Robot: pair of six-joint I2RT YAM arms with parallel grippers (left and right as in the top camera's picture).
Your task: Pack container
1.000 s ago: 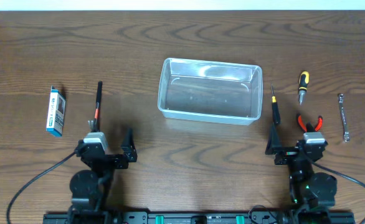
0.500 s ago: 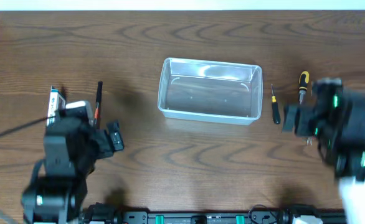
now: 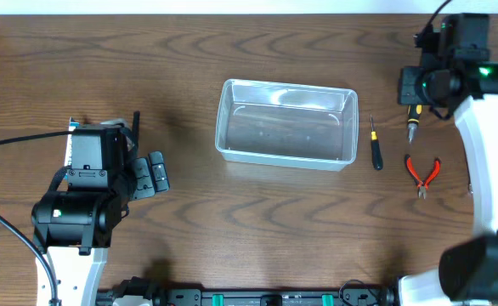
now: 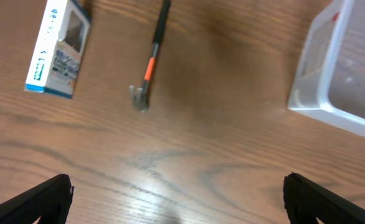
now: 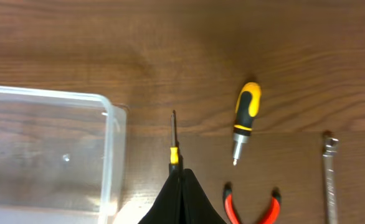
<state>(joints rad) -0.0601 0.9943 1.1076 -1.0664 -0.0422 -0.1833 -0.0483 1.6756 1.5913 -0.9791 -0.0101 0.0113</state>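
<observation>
The clear container [image 3: 286, 158] stands empty at the table's middle; its corner shows in the left wrist view [image 4: 312, 65] and the right wrist view [image 5: 111, 149]. My left gripper [image 3: 157, 172] hovers left of it, open, nothing between its fingers [image 4: 45, 200]. My right gripper [image 3: 414, 87] hangs high at the back right, shut on nothing [image 5: 181, 177]. Below its tips lies a thin black-and-yellow screwdriver [image 5: 173, 146], also on the table in the overhead view [image 3: 375, 146].
A blue-and-white box [image 4: 56, 50] and a black-and-orange tool [image 4: 152, 56] lie at the left. At the right lie a stubby yellow screwdriver [image 5: 246, 118], red pliers [image 3: 421, 172] and a wrench [image 5: 330, 180].
Both arms have risen from the front edge. The left one swung left toward the box; the right one swung to the back right, and its jaws closed empty.
</observation>
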